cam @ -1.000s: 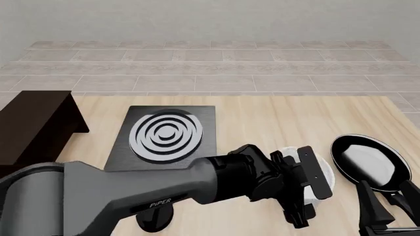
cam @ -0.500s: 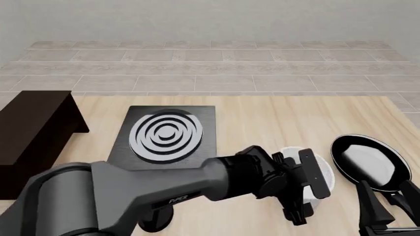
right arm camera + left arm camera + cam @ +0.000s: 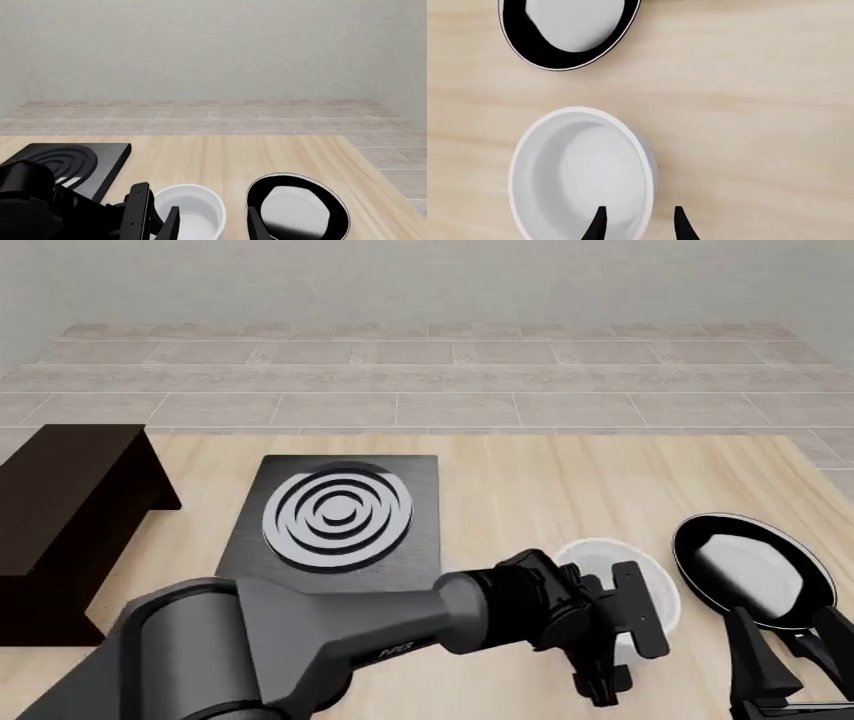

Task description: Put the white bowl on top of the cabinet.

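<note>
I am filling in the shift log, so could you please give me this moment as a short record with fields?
target: white bowl, upright on the table, beside the frying pan
left tool: open, one finger inside the bowl, the other outside its wall
right tool: open, holding nothing, low at the table's near right
destination: cabinet at the far left, nothing on the visible part of its top
stove: between cabinet and bowl
status: bowl not yet lifted
</note>
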Tool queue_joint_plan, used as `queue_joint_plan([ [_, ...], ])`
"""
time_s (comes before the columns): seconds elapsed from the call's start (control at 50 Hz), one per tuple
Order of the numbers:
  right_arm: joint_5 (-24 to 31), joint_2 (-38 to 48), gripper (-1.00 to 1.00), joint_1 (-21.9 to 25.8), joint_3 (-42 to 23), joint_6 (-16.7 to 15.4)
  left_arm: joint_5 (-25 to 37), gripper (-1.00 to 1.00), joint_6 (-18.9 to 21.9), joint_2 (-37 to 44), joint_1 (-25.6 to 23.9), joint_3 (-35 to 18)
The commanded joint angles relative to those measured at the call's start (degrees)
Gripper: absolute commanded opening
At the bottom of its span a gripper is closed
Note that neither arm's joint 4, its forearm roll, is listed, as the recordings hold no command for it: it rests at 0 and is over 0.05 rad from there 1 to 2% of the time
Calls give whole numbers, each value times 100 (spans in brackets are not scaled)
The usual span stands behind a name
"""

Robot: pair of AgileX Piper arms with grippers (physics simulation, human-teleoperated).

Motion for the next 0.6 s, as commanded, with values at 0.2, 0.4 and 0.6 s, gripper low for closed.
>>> queue_joint_plan([
  [0.2,0,-1,100,0,0,1,230,100,-46,441,93,-267],
  [0.4,0,0,100,0,0,0,309,100,-135,409,23,-307],
  [0.6,1,-2,100,-1,0,-1,391,-100,-37,346,46,-334],
])
